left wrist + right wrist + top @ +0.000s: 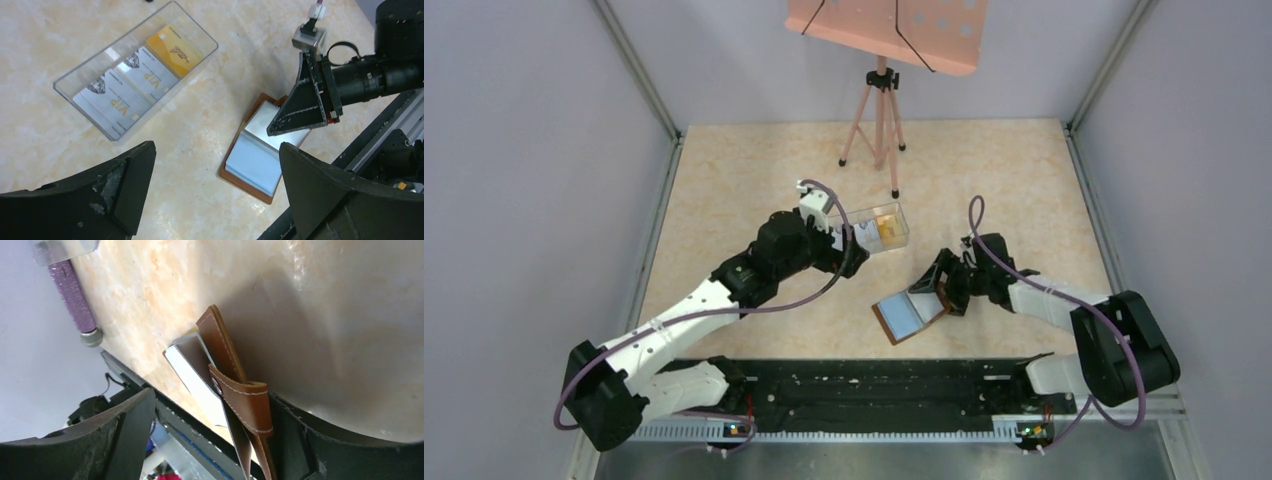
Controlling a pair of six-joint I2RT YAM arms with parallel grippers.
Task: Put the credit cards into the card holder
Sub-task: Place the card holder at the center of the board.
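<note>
Near edge, right of centre: card holder (909, 317) lies open, clear pockets up. R gripper (936, 290) is at its far cover, jaws apart, not clamped. In the R wrist view the brown cover w/ snap tab stands up against one finger, apparently propped open.

Mid-bench, slightly left of the holder: clear box (114, 134) w/ the credit cards (137, 80) flat in a row, two whitish and one orange card (175, 47) at the far end.

L gripper (217, 150) hovers at the box's near end, jaws wide, holding nothing.

Key relation: cards lie just ahead of L gripper, and the box's long axis runs roughly on from L forearm. L arm is far nearer, so the pick looks like L's job.
</note>
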